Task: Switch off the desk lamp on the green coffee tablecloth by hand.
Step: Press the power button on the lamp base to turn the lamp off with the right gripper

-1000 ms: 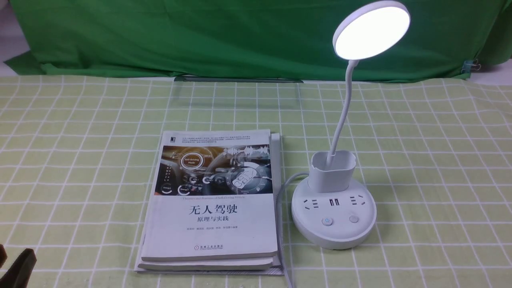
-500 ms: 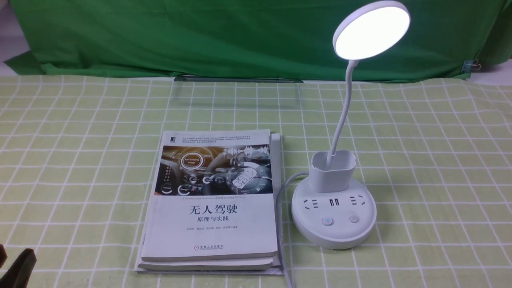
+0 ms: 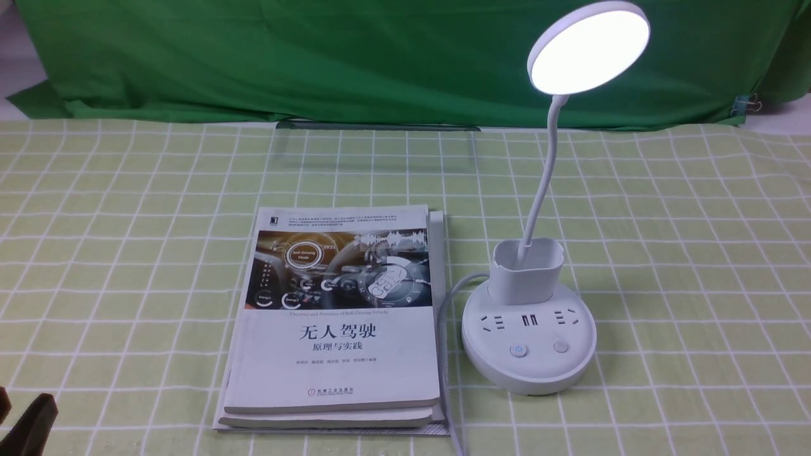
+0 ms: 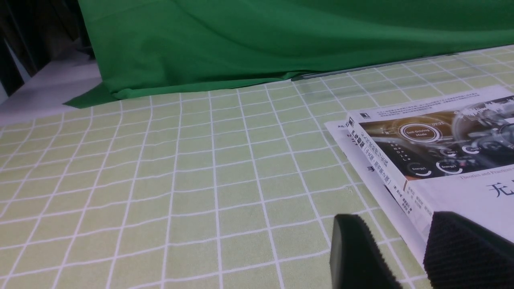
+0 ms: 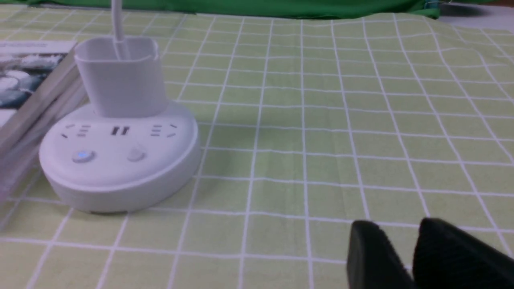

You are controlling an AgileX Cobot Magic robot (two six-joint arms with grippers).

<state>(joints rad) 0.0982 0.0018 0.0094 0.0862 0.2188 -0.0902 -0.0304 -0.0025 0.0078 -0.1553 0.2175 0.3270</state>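
The white desk lamp (image 3: 529, 342) stands on the green coffee tablecloth (image 3: 697, 266), right of centre. Its disc head (image 3: 589, 47) is lit. Its round base carries a blue-lit button (image 3: 518, 350) and a plain button (image 3: 560, 346). The lamp base also shows in the right wrist view (image 5: 120, 160). My right gripper (image 5: 401, 241) is empty and low over the cloth, well off to the side of the base, its fingertips close together. My left gripper (image 4: 395, 237) is open and empty beside the book's spine. Only its tip (image 3: 28, 424) shows in the front view.
A stack of books (image 3: 336, 316) lies just left of the lamp, with the lamp's grey cord (image 3: 443, 354) running between them. It also shows in the left wrist view (image 4: 441, 148). A dark green backdrop cloth (image 3: 380, 57) hangs behind the table.
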